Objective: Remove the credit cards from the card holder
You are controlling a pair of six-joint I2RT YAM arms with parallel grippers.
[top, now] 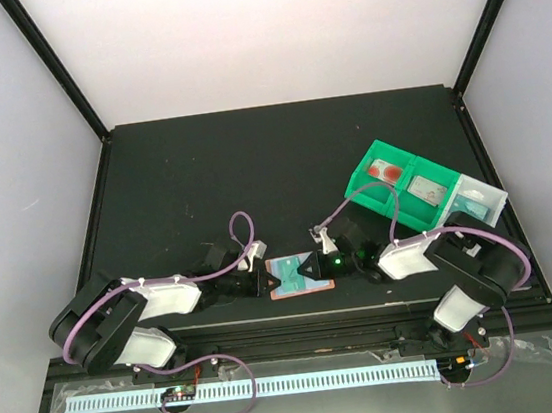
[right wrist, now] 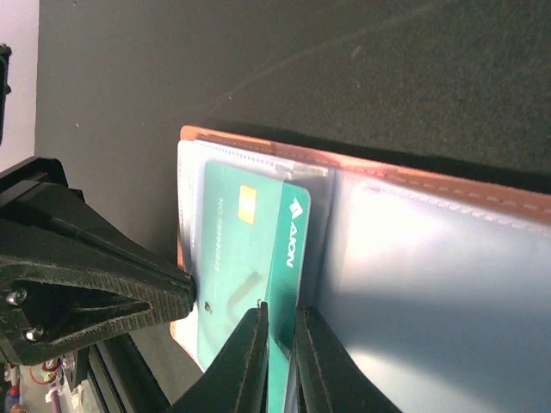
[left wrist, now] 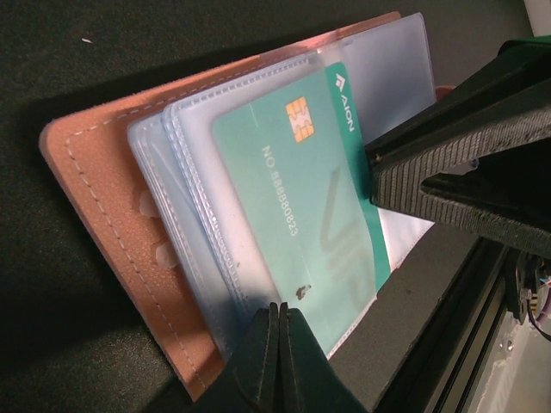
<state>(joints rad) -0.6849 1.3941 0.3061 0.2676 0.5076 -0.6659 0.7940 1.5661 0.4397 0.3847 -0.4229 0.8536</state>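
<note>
Clearance: the card holder (top: 295,277) lies open at the middle of the tabletop's (top: 251,169) near edge. Bare dark surface extends from it toward the far edge and the left edge.

My left gripper (left wrist: 280,340) has its jaws together, tips against the clear sleeves at the holder's edge. I cannot tell whether a sleeve is pinched.

My right gripper (right wrist: 280,340) has its jaws almost together, clamped on the edge of the green credit card (right wrist: 250,249), which sits partly in a sleeve.

The two grippers face each other across the holder, closing off both its sides. Green bins (top: 395,187) and a clear bin (top: 477,200) stand near the right edge, well apart from the holder.
</note>
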